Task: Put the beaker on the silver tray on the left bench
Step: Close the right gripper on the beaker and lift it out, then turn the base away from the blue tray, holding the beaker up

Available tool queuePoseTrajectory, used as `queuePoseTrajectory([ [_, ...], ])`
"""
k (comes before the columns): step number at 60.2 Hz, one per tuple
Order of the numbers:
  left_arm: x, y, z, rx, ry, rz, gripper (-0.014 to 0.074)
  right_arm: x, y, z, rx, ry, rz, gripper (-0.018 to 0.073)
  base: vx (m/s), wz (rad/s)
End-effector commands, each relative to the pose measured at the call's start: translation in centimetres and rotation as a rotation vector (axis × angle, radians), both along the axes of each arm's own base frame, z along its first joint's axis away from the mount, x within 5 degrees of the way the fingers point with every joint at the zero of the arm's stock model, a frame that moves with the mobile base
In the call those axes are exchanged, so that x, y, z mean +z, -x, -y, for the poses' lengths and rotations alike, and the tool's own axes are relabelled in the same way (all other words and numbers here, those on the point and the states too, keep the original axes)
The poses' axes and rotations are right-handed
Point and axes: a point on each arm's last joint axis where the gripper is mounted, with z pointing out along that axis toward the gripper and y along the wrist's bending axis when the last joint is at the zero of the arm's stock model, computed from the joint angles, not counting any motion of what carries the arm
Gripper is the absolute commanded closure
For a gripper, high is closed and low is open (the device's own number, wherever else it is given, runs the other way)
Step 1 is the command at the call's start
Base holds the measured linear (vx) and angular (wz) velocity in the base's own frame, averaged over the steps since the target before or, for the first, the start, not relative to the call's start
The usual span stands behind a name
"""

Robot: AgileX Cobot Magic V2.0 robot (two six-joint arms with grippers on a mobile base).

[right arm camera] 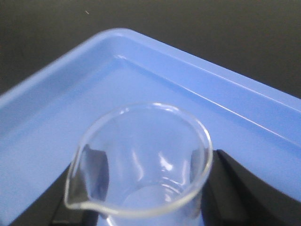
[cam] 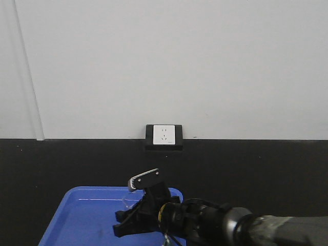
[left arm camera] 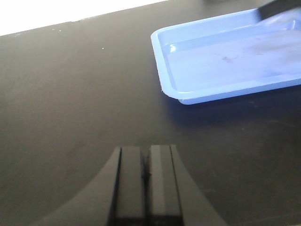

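The small clear empty beaker point(right arm camera: 141, 155) stands upright between the black fingers point(right arm camera: 230, 183) of my right gripper point(right arm camera: 146, 188), spout to the near left. The jaws press on both sides of its wall, over the floor of a blue plastic tray. In the front view the right gripper point(cam: 136, 205) and the faint glass beaker point(cam: 131, 196) are above the tray's floor. I cannot tell if the beaker rests on the tray. My left gripper point(left arm camera: 146, 157) is shut and empty, low over the black countertop point(left arm camera: 70, 94). The silver tray is out of view.
The blue plastic tray point(cam: 77, 215) lies on the black bench at the front left; it also shows in the left wrist view point(left arm camera: 225, 61) and the right wrist view point(right arm camera: 56, 94). A white wall with a socket point(cam: 164, 136) stands behind the bench.
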Motion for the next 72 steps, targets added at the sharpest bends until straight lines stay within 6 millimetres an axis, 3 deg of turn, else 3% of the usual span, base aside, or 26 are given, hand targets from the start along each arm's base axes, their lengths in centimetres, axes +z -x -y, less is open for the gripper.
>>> queuePoseTrajectory([
  [1, 0.1, -0.2, 0.1, -0.015, 0.012, 0.069, 0.0595, 5.0, 2.3, 3.1, -0.065, 0.037, 0.051, 0.0573, 0.0, 0.0],
  [8, 0.1, -0.2, 0.1, -0.015, 0.012, 0.069, 0.0595, 8.0, 6.2, 7.4, -0.135, 0.065, 0.066, 0.0573, 0.0, 0.0],
  [9, 0.1, -0.2, 0.1, -0.015, 0.012, 0.069, 0.0595, 7.3, 6.8, 8.0, -0.14, 0.08, 0.046, 0.0573, 0.0, 0.0],
  [19, 0.1, -0.2, 0.1, -0.015, 0.012, 0.069, 0.0595, 10.4, 13.9, 14.5, -0.215, 0.023, 0.131, 0.0573, 0.0, 0.0],
  [28, 0.1, -0.2, 0.1, -0.015, 0.012, 0.069, 0.0595, 10.5, 19.5, 18.7, -0.283, -0.02, 0.21, 0.0573, 0.0, 0.0],
  [36, 0.1, -0.2, 0.1, -0.015, 0.012, 0.069, 0.0595, 10.4, 23.3, 21.4, -0.359, -0.064, 0.308, 0.0573, 0.0, 0.0],
  [52, 0.1, -0.2, 0.1, -0.015, 0.012, 0.069, 0.0595, 11.2, 27.4, 24.2, -0.488, -0.105, 0.497, 0.0573, 0.0, 0.0],
  [72, 0.1, -0.2, 0.1, -0.015, 0.012, 0.069, 0.0595, 11.3, 28.0, 24.7, -0.519, -0.078, 0.52, 0.0571, 0.0, 0.0],
])
